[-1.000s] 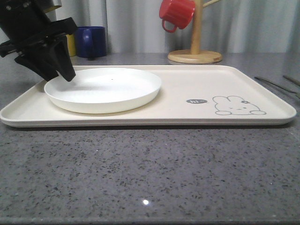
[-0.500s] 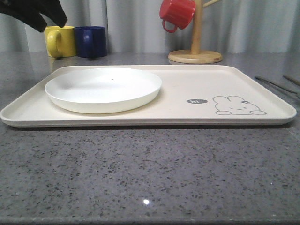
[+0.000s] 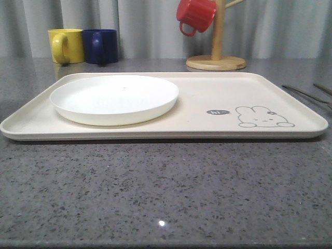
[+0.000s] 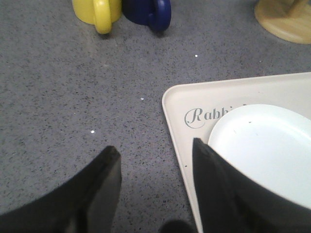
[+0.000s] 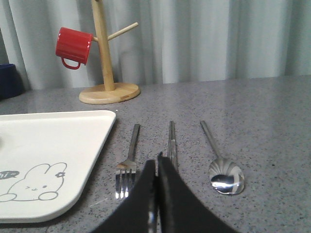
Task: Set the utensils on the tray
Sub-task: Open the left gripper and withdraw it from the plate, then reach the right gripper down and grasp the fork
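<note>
Countertop (image 3: pixel 166 192): grey speckled stone, bare in front of the tray. Far left at the back, yellow mug (image 3: pixel 66 45) and blue mug (image 3: pixel 100 46) stand side by side, touching or nearly so, in front of a pale curtain (image 3: pixel 150 26).

Left gripper (image 4: pixel 155 194), seen in its wrist view: fingers part open, nothing between them. It hangs above the tray's corner; one finger (image 4: pixel 92 189) over bare counter, the other over the rim next to the "Rabbit" script. Open counter lies between this corner and the mugs.

Tray (image 3: pixel 207 127): cream, low raised rim, rounded corners, lying flat. White plate (image 3: pixel 114 97) sits on its left half, close to the left rim. Right half is bare apart from the grey rabbit drawing (image 3: pixel 263 117).

Behind the tray, right of centre: wooden mug tree (image 3: pixel 216 52) on a round base, red mug (image 3: pixel 195 15) hung on a peg.

Right of the tray, off it, on the counter: fork (image 5: pixel 127 165), chopsticks (image 5: pixel 171 141), spoon (image 5: pixel 221 162), laid parallel with gaps between, handles pointing away toward the curtain. Fork lies nearest the tray's rim, not touching it.

Right gripper (image 5: pixel 156 194): fingers pressed together, with nothing visibly between them. Tips are over the near end of the chopsticks; contact cannot be told.
</note>
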Robot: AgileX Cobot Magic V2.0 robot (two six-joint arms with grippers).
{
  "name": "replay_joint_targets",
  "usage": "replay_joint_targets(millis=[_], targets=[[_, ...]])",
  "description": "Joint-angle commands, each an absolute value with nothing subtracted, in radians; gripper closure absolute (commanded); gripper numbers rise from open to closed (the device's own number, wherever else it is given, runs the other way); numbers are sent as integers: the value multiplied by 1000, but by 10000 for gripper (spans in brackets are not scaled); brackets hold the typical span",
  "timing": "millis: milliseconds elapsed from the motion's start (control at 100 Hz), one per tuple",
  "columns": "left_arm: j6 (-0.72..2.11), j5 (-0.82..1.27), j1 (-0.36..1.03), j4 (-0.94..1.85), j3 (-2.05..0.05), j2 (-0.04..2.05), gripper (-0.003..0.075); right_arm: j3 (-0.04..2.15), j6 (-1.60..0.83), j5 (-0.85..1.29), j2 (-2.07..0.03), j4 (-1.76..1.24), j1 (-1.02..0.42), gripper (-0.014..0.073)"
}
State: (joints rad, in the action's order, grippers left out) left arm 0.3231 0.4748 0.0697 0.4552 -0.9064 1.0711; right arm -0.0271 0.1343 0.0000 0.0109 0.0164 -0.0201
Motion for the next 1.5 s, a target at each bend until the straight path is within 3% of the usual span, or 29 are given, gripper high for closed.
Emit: replay_joint_targets(millis=[0,230,510,610,810,1160,1490], targets=[[324,330,72,477,-852,952,384,-27,125,-80,29,18,-14,662],[326,175,72,472,-637,704,384,-27,125,-80,29,18,-14,662],[326,167,72,472,-541,511,395,-27,125,-80,29,18,-14,662],[326,167,72,471,-536,496,477,-27,125,-80,29,18,-14,662],[326,167,72,468,-536,494,742,-27,125,-83,29,18,-14,662],[326,167,72,468,-536,496,739,3,125,-137,29,18,-14,662],[326,167,72,468,-536,496,739,386,125,331,-188,18,-14,662]])
